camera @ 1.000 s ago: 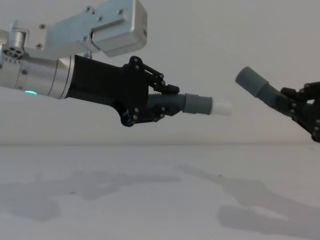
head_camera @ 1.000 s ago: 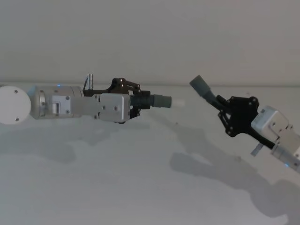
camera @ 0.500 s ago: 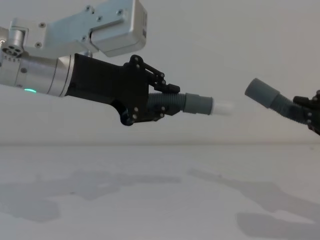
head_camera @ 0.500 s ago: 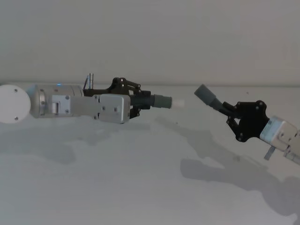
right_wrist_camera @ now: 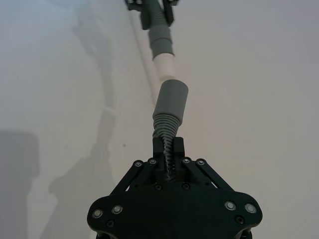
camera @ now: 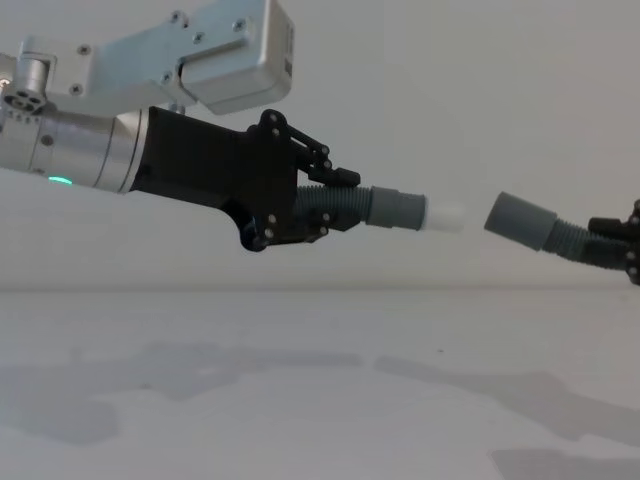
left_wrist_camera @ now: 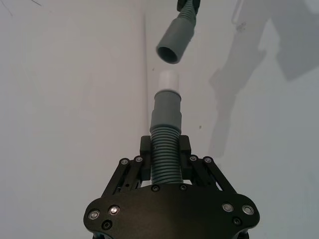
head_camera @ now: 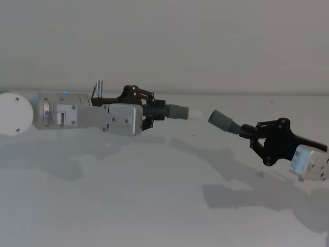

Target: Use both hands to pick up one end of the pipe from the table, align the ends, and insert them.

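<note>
Left gripper (camera: 318,208) clamps the white-tipped hose (camera: 385,208); right gripper (head_camera: 257,137), at its 3 o'clock, clamps the other hose (head_camera: 224,122), ends apart.

A narrow open gap is being kept between the pale tip (camera: 446,216) and the facing cuff (camera: 518,219); nothing is obstructing it above the table (camera: 320,400).

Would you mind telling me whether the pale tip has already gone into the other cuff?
No, in the chest view a gap separates the pale tip in the left gripper's hose from the open cuff of the right gripper's hose.
</note>
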